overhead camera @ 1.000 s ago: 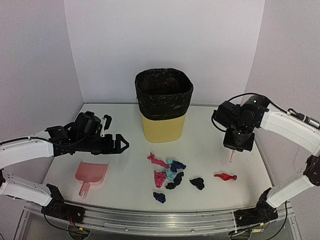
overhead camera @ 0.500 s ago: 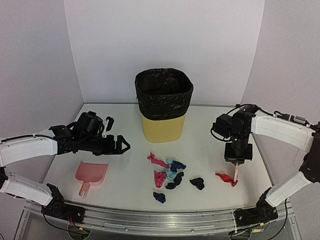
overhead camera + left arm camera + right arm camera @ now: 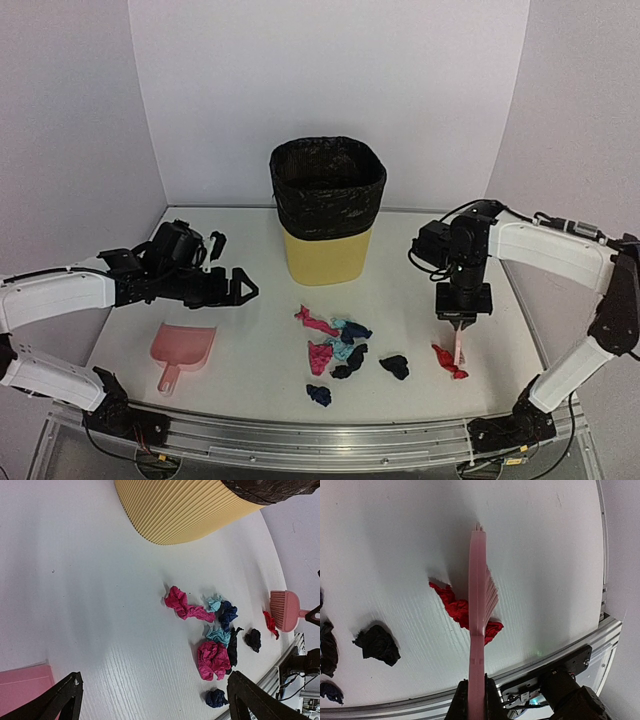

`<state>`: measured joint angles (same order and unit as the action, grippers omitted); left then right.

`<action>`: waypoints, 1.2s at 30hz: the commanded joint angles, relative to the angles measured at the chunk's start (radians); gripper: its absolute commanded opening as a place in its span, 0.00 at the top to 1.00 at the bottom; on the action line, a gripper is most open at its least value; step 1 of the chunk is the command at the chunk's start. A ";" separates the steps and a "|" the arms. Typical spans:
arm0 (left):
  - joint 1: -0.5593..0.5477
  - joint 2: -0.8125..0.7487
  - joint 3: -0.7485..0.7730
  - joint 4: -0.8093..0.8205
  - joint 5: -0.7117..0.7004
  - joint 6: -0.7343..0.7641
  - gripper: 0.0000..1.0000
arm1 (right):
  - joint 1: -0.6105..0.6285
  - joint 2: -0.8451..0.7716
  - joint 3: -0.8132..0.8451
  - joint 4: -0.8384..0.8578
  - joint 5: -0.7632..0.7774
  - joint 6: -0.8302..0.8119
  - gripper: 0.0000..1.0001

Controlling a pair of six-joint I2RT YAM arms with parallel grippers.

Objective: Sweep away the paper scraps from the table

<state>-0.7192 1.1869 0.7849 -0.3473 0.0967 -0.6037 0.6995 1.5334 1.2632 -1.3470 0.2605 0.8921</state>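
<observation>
Left hand is hovering wide open and empty near the dustpan, probably waiting to grab it. Paper scraps are lying mid-way across the worktop. Right hand is clamping the brush, bristles pressing the stray red scrap, I'm guessing to drag it pileward.

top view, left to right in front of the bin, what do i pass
pink plastic dustpan, cluster of pink, blue and dark paper scraps, lone black crumpled scrap, red twisted scrap
</observation>
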 commanded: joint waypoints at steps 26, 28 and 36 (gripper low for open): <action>0.037 -0.166 -0.052 -0.026 0.004 0.012 0.00 | 0.270 0.405 0.610 -0.441 -0.047 0.035 1.00; 0.036 -0.174 -0.054 -0.027 0.006 0.011 0.00 | 0.270 0.371 0.597 -0.481 0.001 0.057 1.00; 0.038 -0.168 -0.051 -0.011 0.037 0.017 0.00 | 0.271 0.128 0.441 -0.605 0.165 0.216 1.00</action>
<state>-0.6873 1.0261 0.7303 -0.3672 0.1080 -0.6015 0.9653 1.8382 1.7501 -1.3311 0.3056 0.9954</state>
